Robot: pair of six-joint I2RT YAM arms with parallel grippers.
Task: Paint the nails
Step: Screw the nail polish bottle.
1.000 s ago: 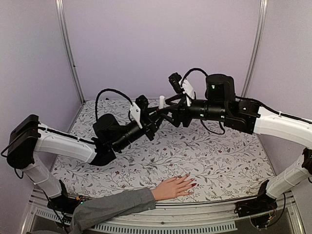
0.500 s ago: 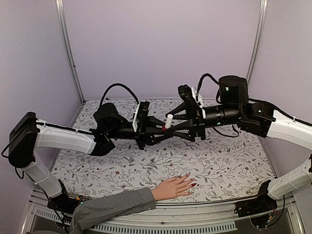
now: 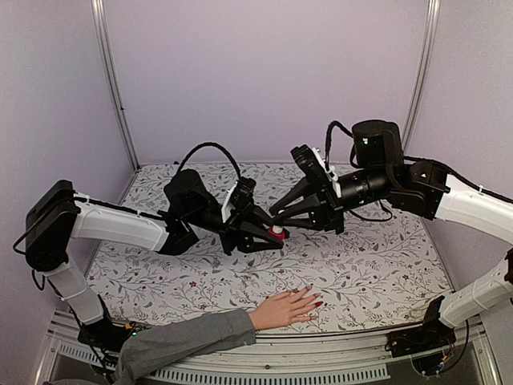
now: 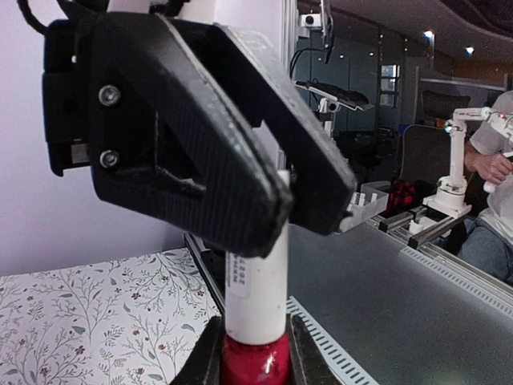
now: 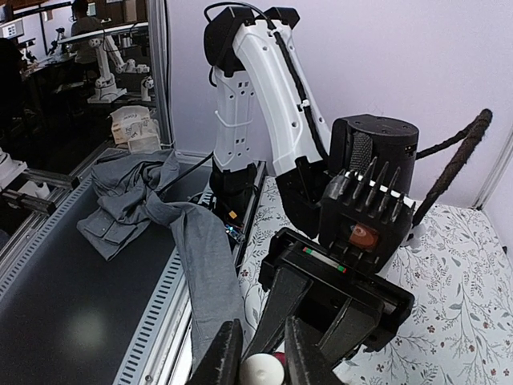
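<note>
A small red bottle [image 3: 277, 234] with a white cap [image 4: 256, 293] hangs above the middle of the table. My left gripper [image 3: 268, 233] is shut on its red body [image 4: 255, 365], one finger on each side. My right gripper [image 3: 287, 225] comes in from the right and is shut on the white cap [image 5: 262, 372], its black fingers [image 4: 240, 200] on either side of it. A pale hand [image 3: 284, 309] with a grey sleeve [image 3: 184, 341] lies flat at the table's near edge. Its nails [image 3: 319, 304] point right and some look glossy red.
A floral cloth [image 3: 377, 265] covers the table. Lilac walls with metal corner posts [image 3: 112, 88] close in the back and sides. The grey sleeve [image 5: 200, 257] hangs over the slotted metal front rail [image 3: 264, 370]. Both arm bases stand at the near corners.
Both grippers have moved level over the table with the bottle. My right gripper, open before, has closed on the white cap. The hand has not moved.
</note>
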